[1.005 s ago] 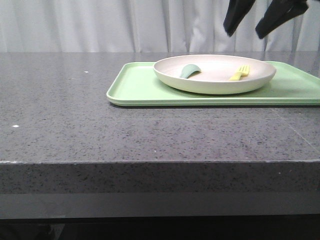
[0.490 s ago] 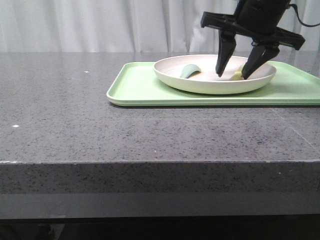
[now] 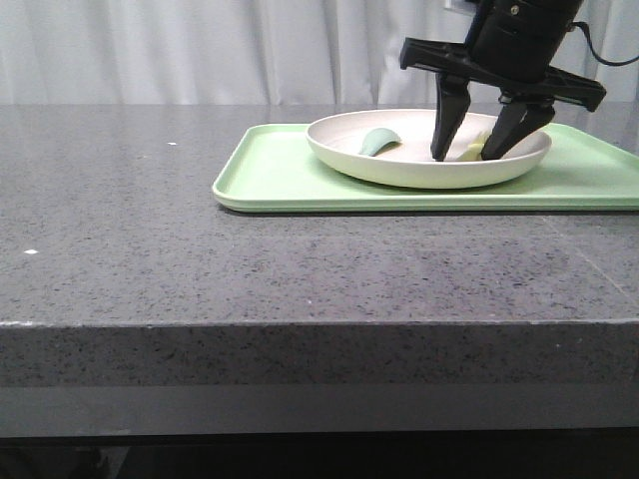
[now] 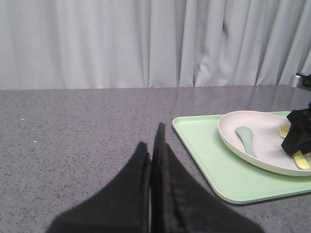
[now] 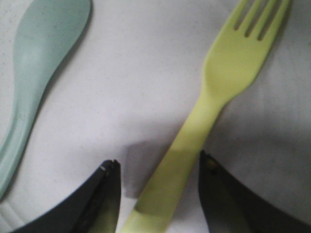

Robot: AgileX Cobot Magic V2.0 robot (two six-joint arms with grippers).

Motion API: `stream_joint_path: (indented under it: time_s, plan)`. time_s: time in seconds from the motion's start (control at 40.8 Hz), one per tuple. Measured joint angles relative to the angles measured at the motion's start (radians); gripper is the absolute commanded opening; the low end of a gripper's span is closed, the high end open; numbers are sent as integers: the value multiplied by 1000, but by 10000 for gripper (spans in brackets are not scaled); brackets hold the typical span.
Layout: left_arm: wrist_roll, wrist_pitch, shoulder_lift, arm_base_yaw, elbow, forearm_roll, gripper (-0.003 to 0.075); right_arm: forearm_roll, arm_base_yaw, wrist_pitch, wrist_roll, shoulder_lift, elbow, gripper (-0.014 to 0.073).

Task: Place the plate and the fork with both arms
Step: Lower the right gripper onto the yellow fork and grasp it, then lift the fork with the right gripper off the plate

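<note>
One plate, one fork, one grey-green spoon and one light-green tray are in view on the dark speckled countertop, along with two grippers. The tray lies flat toward two o'clock on the countertop and carries the cream plate, which sits on the tray's middle. Inside the plate, the spoon lies at about nine o'clock of the plate's centre and the pale yellow fork at about three o'clock, the two well apart. In the right wrist view the fork's handle runs between the two dark fingers, tines pointing away, with a gap on either side of the handle. The right gripper stands spread wide, its tips down inside the plate and straddling the fork without clamping it. The left gripper hovers over bare countertop at about nine o'clock of the tray, its fingers pressed together with nothing between them. Against half a second ago, the right gripper has sunk slightly lower into the plate; plate, fork, spoon and tray lie where they did.
</note>
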Motion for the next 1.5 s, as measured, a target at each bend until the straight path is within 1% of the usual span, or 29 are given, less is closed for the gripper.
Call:
stream_joint_path:
  time_s: [0.049, 0.098, 0.147, 0.172, 0.221, 0.27, 0.343, 0.392, 0.711, 0.833, 0.98, 1.103, 1.299, 1.495]
  plan:
    - [0, 0, 0, 0, 0, 0, -18, 0, 0, 2, 0, 4, -2, 386]
    - [0, 0, 0, 0, 0, 0, -18, -2, 0, 2, 0, 4, -2, 347]
    - [0, 0, 0, 0, 0, 0, -18, -4, 0, 4, 0, 4, -2, 265]
    - [0, 0, 0, 0, 0, 0, -18, -4, 0, 4, 0, 4, -4, 241]
    - [0, 0, 0, 0, 0, 0, -18, -6, 0, 9, 0, 6, -5, 144]
    - [0, 0, 0, 0, 0, 0, -18, -6, 0, 13, 0, 10, -12, 68]
    - [0, 0, 0, 0, 0, 0, -18, -6, 0, 24, 0, 13, -25, -8]
    - [0, 0, 0, 0, 0, 0, -18, -6, 0, 35, 0, 14, -39, -38]
    - [0, 0, 0, 0, 0, 0, -18, -6, 0, 135, 0, 17, -189, -43]
    - [0, 0, 0, 0, 0, 0, -18, -42, -2, 182, -6, 17, -244, -43]
    - [0, 0, 0, 0, 0, 0, -18, -154, -22, 221, -8, -7, -258, -43]
    - [0, 0, 0, 0, 0, 0, -18, -221, -58, 256, -8, -25, -259, -43]
    - [0, 0, 0, 0, 0, 0, -18, -250, -132, 286, -31, -18, -255, -42]
    - [0, 0, 0, 0, 0, 0, -18, -254, -177, 294, -51, 40, -254, -40]
